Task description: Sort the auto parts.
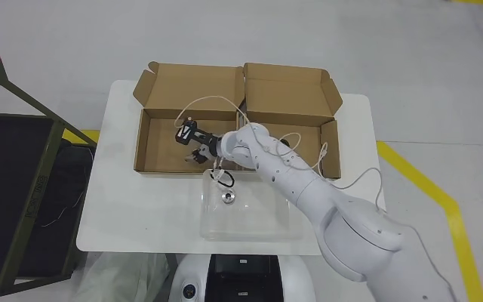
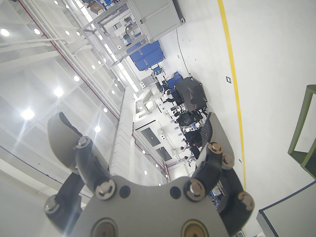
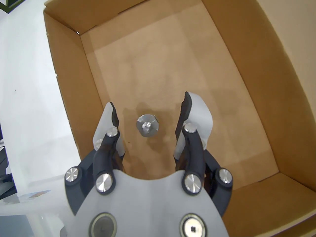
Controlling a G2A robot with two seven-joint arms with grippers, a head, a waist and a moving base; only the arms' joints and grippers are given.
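Two fingers wide apart and empty, the right gripper (image 3: 149,102) frames a metal part (image 3: 147,125) on the cardboard box (image 3: 160,50) floor.

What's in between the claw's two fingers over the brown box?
A small round metal part lies on the box floor between the open right gripper's fingers, touching neither, as the right wrist view shows.

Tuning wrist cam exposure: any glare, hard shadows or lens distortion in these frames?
Left wrist view: ceiling lamps flare, streaks crossing the left gripper; the yellow floor line bows, wide-angle distortion. Right wrist view: even light, the right gripper throws soft shadows on the cardboard box floor around the shiny metal part. Top view: even light, no hard shadows on the table.
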